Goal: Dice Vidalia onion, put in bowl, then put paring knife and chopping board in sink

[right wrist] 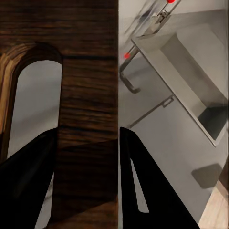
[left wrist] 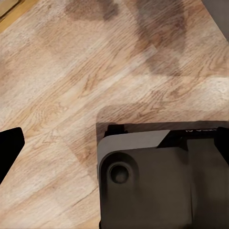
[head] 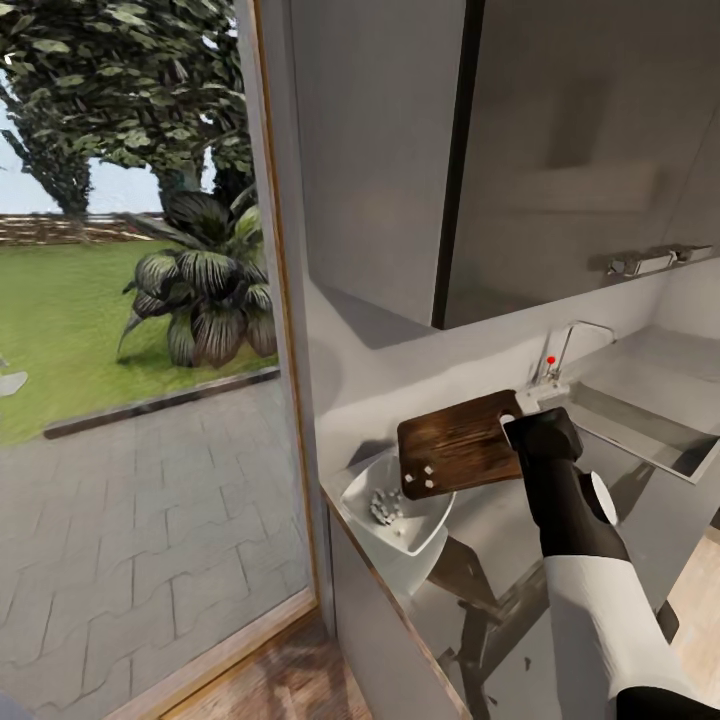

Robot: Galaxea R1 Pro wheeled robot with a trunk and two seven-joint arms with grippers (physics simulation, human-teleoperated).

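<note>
Chopping board (head: 455,440) tilted over bowl (head: 400,510) — right claw (right wrist: 88,157) clamped on its handle end; grey countertop (head: 480,560) by window.

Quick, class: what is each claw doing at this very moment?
Left claw: holding nothing, over the wooden floor.
Right claw: closed on the chopping board, tilted over the bowl.

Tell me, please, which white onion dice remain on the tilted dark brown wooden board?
Three dice near the chopping board low edge, over the white bowl; other pieces lie inside it.
</note>
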